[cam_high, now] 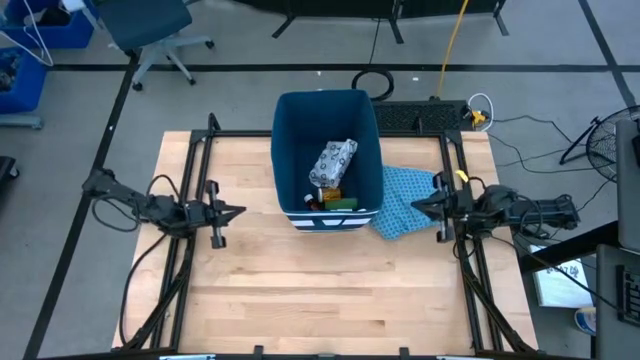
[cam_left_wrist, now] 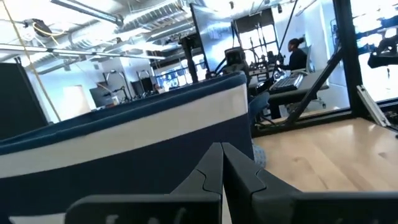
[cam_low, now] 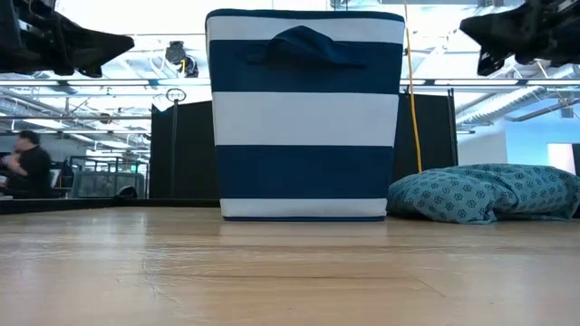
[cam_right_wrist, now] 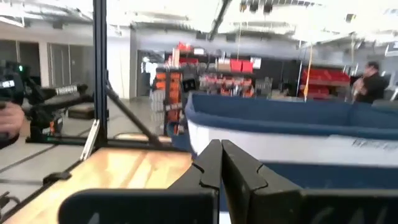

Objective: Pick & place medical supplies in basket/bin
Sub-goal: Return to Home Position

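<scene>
The dark-blue bin (cam_high: 328, 160) stands at the table's far middle, its white-striped wall (cam_low: 305, 118) filling the low view. Inside it lie the white blue-patterned packet (cam_high: 333, 161), the orange vial (cam_high: 331, 193), the green block (cam_high: 345, 204) and a red item (cam_high: 310, 203); the black block and small white piece are hidden. My left gripper (cam_high: 240, 211) hovers left of the bin, shut and empty (cam_left_wrist: 222, 149). My right gripper (cam_high: 414, 206) hovers right of the bin above the cloth, shut and empty (cam_right_wrist: 221, 146).
A blue patterned cloth (cam_high: 405, 200) lies bunched against the bin's right side, seen as a heap (cam_low: 485, 192) in the low view. Bare wooden table (cam_high: 320, 285) spreads toward the near edge. People sit in the room beyond the table.
</scene>
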{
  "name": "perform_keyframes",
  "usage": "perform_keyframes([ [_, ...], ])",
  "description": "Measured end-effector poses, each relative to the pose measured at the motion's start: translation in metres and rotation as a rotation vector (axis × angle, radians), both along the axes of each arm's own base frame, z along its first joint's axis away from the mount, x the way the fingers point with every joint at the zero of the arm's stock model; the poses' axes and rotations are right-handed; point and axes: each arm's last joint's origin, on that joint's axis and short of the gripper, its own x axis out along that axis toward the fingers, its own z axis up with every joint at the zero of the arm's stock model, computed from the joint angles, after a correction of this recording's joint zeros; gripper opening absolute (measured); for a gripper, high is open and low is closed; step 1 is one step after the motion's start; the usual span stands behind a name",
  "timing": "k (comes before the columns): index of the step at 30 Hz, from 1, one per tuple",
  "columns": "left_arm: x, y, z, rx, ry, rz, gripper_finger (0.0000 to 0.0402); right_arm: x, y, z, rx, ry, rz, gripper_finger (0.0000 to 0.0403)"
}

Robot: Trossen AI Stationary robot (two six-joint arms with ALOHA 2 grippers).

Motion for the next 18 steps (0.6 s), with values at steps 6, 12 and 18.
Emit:
perform_keyframes([
  [6,-0.008,-0.001,-0.005,-0.006,0.033,0.008,0.0001,-0.002,0.000,-0.002,-0.023,-0.021,-0.004,0.0000],
  [12,-0.010,-0.001,-0.008,-0.011,0.061,-0.001,0.0001,0.005,0.002,-0.024,-0.017,-0.032,0.055,0.0000],
  [18,-0.010,-0.001,-0.011,-0.016,0.085,-0.013,0.0001,0.005,0.002,-0.024,-0.028,-0.044,0.047,0.0000],
])
